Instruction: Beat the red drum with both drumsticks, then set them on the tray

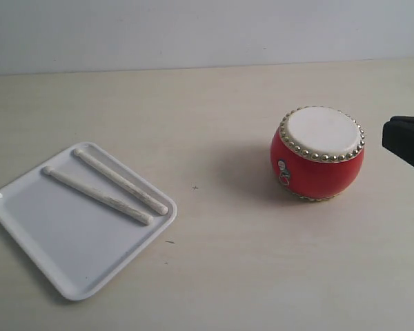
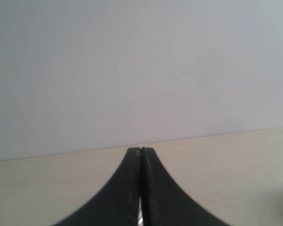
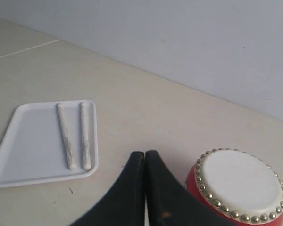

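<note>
From outside, two thin, rough off-white drumsticks (image 1: pixel 96 195) lie side by side on the flat white plastic tray (image 1: pixel 62 248), well apart from the glossy red barrel drum (image 1: pixel 317 162). The left wrist shows the left gripper (image 2: pixel 140 149) with jaws together, empty. The right wrist shows the right gripper (image 3: pixel 145 153) likewise, just beside the drum; the sticks look light, stiff and apt to roll, so pinch mid-shaft.

Two thin off-white sticks (image 1: pixel 96 195) side by side in flat white plastic tray (image 1: pixel 62 241), L; red barrel drum (image 1: pixel 317 165) R, well apart.
</note>
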You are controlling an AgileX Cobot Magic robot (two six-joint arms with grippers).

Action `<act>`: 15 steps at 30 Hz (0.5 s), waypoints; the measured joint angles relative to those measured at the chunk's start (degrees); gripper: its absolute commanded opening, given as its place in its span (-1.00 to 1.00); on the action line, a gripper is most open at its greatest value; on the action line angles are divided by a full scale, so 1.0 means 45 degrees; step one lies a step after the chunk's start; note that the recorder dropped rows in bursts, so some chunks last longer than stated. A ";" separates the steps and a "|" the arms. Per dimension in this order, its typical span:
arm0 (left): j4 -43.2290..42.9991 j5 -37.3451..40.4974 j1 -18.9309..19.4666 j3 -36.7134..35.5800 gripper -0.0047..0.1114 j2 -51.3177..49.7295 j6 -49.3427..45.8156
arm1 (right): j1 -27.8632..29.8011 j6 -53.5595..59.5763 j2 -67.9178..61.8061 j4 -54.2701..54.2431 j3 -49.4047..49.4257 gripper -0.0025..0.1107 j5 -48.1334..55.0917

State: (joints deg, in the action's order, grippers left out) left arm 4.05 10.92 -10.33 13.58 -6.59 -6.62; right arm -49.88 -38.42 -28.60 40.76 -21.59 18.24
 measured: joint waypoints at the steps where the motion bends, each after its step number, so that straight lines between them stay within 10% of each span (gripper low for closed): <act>1: 0.0000 0.0000 0.0000 0.0000 -0.92 0.0000 0.0000 | 0.0031 0.0024 0.0028 0.0048 0.0000 -0.96 -0.0028; 15: 0.0000 0.0000 0.0000 0.0000 -0.92 0.0000 0.0000 | 0.6822 -0.0736 0.3025 -0.0060 0.1845 -0.96 -0.1638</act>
State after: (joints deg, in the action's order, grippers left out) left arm 4.05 10.92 -10.33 13.58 -6.59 -6.62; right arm -19.18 -41.73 -14.99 40.49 -13.29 10.87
